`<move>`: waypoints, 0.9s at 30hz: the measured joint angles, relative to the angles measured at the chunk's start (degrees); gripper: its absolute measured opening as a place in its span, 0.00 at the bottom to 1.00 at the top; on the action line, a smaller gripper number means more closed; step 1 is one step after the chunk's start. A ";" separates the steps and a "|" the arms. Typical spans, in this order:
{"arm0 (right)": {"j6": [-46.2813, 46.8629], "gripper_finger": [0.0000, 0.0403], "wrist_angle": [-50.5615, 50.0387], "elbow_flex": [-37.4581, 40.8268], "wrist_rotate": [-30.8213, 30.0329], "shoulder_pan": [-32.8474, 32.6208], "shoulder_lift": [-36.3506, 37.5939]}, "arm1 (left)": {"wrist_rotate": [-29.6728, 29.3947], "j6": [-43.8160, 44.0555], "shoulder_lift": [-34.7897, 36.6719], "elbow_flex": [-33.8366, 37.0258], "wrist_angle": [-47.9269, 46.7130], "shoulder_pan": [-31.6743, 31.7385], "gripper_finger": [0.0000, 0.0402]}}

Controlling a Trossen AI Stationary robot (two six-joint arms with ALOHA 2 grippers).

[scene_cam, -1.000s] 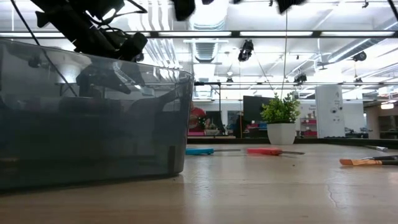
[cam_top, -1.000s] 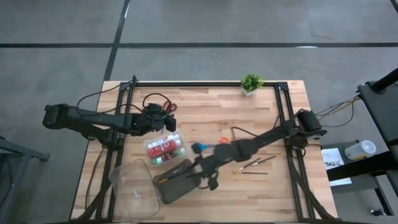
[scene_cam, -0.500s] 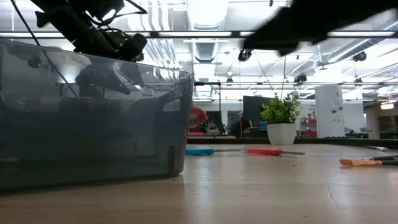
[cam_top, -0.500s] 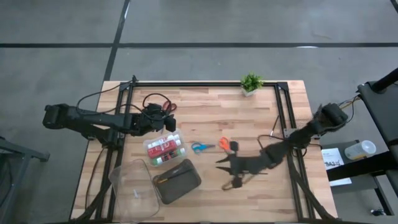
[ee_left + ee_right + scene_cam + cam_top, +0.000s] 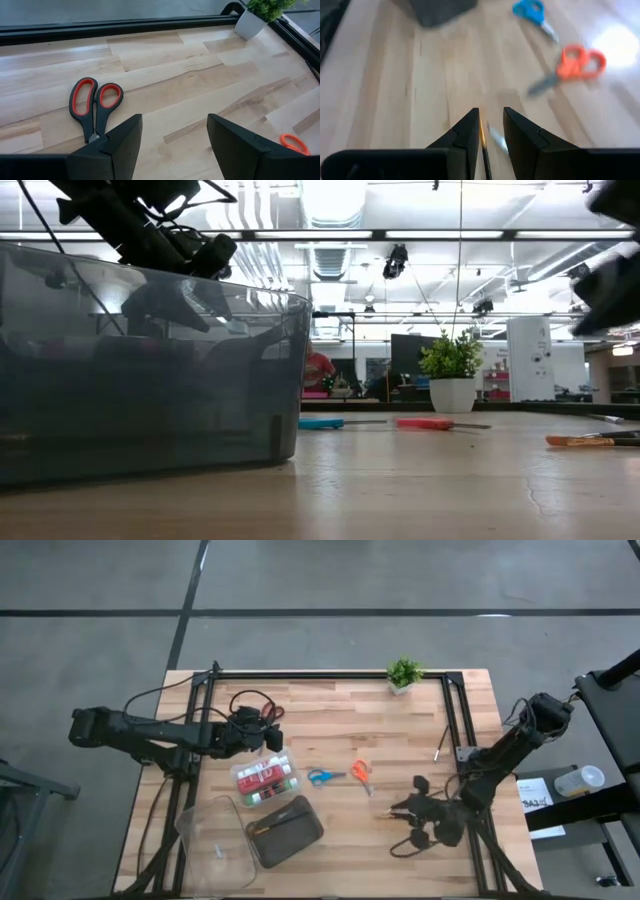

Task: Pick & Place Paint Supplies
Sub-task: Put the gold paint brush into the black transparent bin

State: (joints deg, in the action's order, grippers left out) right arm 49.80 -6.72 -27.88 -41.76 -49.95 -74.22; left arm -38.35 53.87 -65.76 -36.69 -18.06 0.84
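A: Left gripper (image 5: 172,145) sat over the left rear of the table (image 5: 330,705), fingers spread wide, nothing between them. Red-handled scissors (image 5: 94,107) lay flat on the wood just ahead of it, blades running under the left finger in the wrist view.

B: Right gripper (image 5: 491,131)?

A: Low over the table's right front, beside the frame rail. Fingers narrow, only a thin gap. A thin dark line and a pale sliver showed in that gap in the right wrist view; too blurred to say whether it was a brush or whether it was gripped.

B: Brushes?

A: At least two brushes lay flat at the right in the low view. From above, a thin one lay just beside the right gripper's fingers.

B: Other scissors?

A: Blue-handled scissors (image 5: 321,777) and orange-handled scissors (image 5: 361,771) lay near each other at mid-table, apart, between the boxes and the right gripper.

B: Paint tubes?

A: Inside a small clear box (image 5: 264,780) left of the blue pair. A dark grey case (image 5: 286,830) lay just in front of it, a large clear tub (image 5: 215,840) to its left.

B: Anything else?

A: Potted plant (image 5: 404,673), upright at the rear edge.
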 joint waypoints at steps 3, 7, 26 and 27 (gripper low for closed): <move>4.08 0.21 0.23 1.92 -0.26 -2.95 -0.76 | 0.02 0.00 0.00 0.00 -0.02 -0.01 0.58; 9.89 0.21 0.00 3.54 -0.39 -5.94 -2.88 | 0.02 0.00 0.00 0.00 -0.04 0.00 0.58; 13.31 0.21 0.18 1.32 -0.83 -8.31 -15.68 | 0.01 0.02 0.00 0.00 -0.04 0.00 0.58; 13.31 0.21 0.22 1.27 -0.90 -8.31 -15.88 | 0.02 0.01 0.00 0.00 -0.04 -0.02 0.58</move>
State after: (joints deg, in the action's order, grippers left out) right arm 63.11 -6.50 -26.61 -42.66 -58.26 -90.09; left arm -38.33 53.87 -65.76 -36.69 -18.11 0.83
